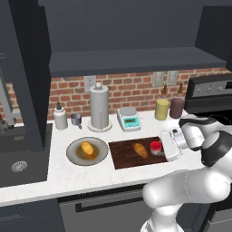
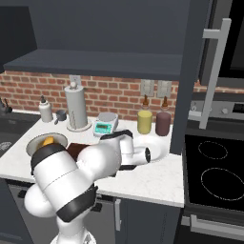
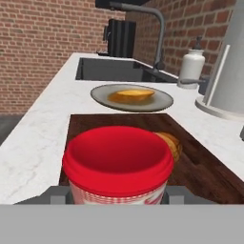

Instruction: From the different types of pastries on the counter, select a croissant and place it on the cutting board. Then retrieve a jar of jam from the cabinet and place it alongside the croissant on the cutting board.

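Observation:
The jar of jam (image 1: 155,147), red-lidded, stands at the right end of the cutting board (image 1: 124,157), and my gripper (image 1: 159,147) is shut on it from the right. In the hand view the jar of jam (image 3: 118,164) sits close up with the fingers (image 3: 53,195) against both its sides. The croissant (image 1: 140,150) lies on the board just left of the jar, and the croissant (image 3: 172,144) peeks out behind the lid. The rounder orange bun (image 1: 87,148) rests on the grey plate (image 1: 73,156) on the counter (image 1: 90,179). The cabinet (image 1: 136,61) hangs above.
Along the brick wall stand a white bottle (image 1: 60,117), a small cup (image 1: 76,119), a paper towel roll (image 1: 99,108), a kitchen scale (image 1: 129,118), a yellow canister (image 1: 161,109) and a maroon canister (image 1: 176,108). A sink (image 1: 18,156) lies left, a stove (image 2: 214,176) right.

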Available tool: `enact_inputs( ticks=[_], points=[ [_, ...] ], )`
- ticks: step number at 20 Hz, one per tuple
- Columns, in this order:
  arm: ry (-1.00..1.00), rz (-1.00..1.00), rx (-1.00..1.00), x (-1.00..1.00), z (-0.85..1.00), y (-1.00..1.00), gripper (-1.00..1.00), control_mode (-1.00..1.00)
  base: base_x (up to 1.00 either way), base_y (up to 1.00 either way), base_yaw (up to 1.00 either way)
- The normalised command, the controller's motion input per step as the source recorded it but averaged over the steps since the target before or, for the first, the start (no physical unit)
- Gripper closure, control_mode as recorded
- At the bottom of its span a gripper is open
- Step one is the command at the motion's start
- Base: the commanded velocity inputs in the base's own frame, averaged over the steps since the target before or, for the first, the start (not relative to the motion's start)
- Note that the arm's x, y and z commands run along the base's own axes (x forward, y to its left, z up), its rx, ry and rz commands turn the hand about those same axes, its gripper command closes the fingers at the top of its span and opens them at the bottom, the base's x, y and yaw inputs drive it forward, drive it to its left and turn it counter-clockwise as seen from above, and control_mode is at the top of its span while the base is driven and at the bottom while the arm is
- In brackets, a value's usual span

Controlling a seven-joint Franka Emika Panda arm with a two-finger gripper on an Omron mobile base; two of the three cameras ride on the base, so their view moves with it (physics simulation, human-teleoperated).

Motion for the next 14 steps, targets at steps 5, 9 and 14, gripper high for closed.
enact_inputs(
  ticks=[5,9,14],
  points=[
    [0.0,0.0,0.0,0.09,-0.16,0.0,1.0,-1.0,0.0,0.0,0.0],
    [0.0,0.0,0.0,0.03,-0.15,0.0,-1.0,-1.0,0.0,0.0,0.0],
    [0.0,0.0,0.0,0.0,0.0,0.0,-1.0,-1.0,0.0,0.0,0.0]
  ],
)
